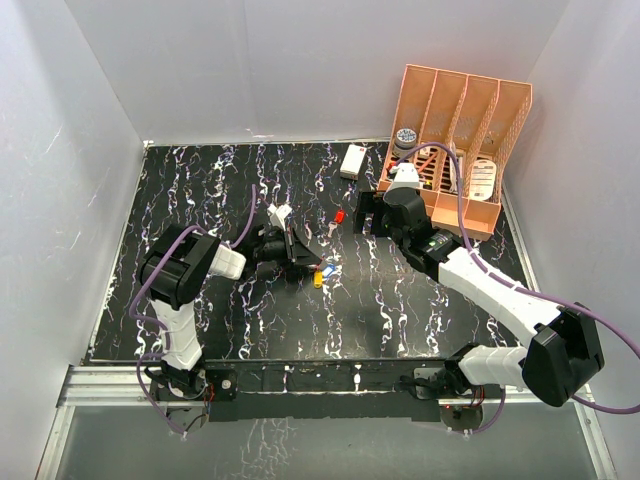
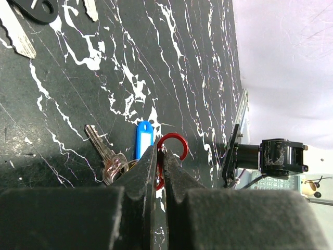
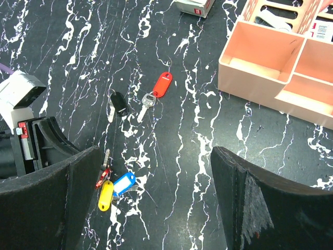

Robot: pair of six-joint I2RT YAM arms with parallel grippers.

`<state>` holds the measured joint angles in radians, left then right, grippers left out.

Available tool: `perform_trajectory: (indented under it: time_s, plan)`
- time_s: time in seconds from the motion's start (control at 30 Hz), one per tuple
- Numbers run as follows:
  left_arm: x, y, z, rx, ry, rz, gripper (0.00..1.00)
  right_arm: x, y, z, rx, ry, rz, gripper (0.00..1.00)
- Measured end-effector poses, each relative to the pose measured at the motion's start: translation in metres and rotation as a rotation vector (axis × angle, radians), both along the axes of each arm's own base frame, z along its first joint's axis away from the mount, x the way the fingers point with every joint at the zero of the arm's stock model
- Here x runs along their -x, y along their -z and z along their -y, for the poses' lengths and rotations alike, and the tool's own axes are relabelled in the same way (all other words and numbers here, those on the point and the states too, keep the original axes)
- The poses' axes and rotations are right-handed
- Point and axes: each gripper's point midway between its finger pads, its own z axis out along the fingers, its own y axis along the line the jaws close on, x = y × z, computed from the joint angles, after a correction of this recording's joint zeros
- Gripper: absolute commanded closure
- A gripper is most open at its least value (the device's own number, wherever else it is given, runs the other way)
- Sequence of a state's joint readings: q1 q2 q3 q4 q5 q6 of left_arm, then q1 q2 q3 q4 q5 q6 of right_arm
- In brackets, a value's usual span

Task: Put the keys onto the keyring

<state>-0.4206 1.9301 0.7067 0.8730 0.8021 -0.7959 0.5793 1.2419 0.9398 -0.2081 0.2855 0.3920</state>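
Observation:
My left gripper point(image 2: 160, 152) is shut on the red keyring point(image 2: 176, 141), a thin red loop held low over the table. A blue-tagged key point(image 2: 143, 138) and a bare metal key point(image 2: 105, 154) hang beside it. In the right wrist view the keyring point(image 3: 105, 175) carries a yellow tag point(image 3: 105, 195) and the blue tag point(image 3: 124, 183). A red-headed key point(image 3: 162, 85) and a black-headed key point(image 3: 119, 103) lie loose on the table further back. My right gripper point(image 3: 156, 159) is wide open and empty above the table. From above, the left gripper point(image 1: 296, 256) is beside the tagged keys point(image 1: 321, 274), and the red key point(image 1: 339, 216) lies left of the right gripper point(image 1: 372, 216).
A peach slotted organizer point(image 1: 497, 120) stands at the back right, close behind the right gripper. A small white box point(image 1: 353, 160) lies to its left. White walls enclose the black marbled table point(image 1: 200, 190).

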Motion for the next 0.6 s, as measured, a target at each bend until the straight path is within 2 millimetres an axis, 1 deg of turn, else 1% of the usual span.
perform_trajectory:
  time_s: [0.6]
  plan:
    - [-0.0016, 0.0012, 0.0009, -0.015, 0.007, 0.004, 1.00, -0.0003, -0.0036, 0.0024, -0.006, 0.005, 0.008, 0.15]
